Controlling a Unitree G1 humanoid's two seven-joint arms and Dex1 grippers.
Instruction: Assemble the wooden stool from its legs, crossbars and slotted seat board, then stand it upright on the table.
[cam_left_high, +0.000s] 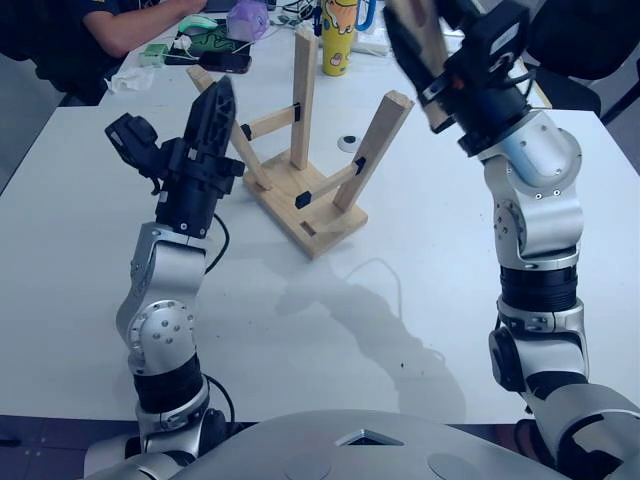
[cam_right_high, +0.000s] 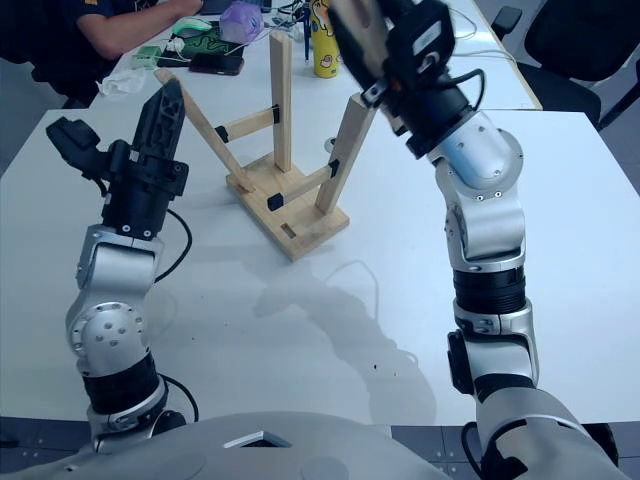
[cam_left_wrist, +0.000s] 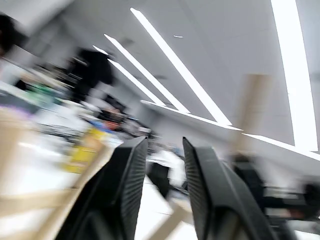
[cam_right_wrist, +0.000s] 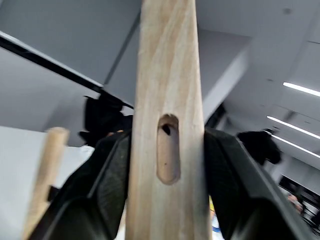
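The stool lies upside down on the white table (cam_left_high: 90, 210): its seat board (cam_left_high: 300, 205) is flat on the table and three legs (cam_left_high: 303, 100) point up, with crossbars (cam_left_high: 335, 182), the right leg's crossbar free at one end. My right gripper (cam_left_high: 425, 50) is held high behind the stool's right leg (cam_left_high: 375, 145), shut on a loose wooden leg (cam_right_wrist: 170, 75) whose slot (cam_right_wrist: 168, 150) faces the wrist camera between the black fingers (cam_right_wrist: 107, 185). My left gripper (cam_left_high: 218, 100) points upward just left of the stool, beside its slanted left leg (cam_right_high: 205, 120). Its fingers (cam_left_wrist: 125, 180) stand slightly apart with nothing between them.
At the table's far edge stand a yellow bottle (cam_left_high: 338, 40), a purple object (cam_left_high: 248, 18), a dark phone (cam_left_high: 225, 62) and small clutter. A small round disc (cam_left_high: 348, 143) lies behind the stool. A seated person's arm (cam_left_high: 140, 25) rests at the far left.
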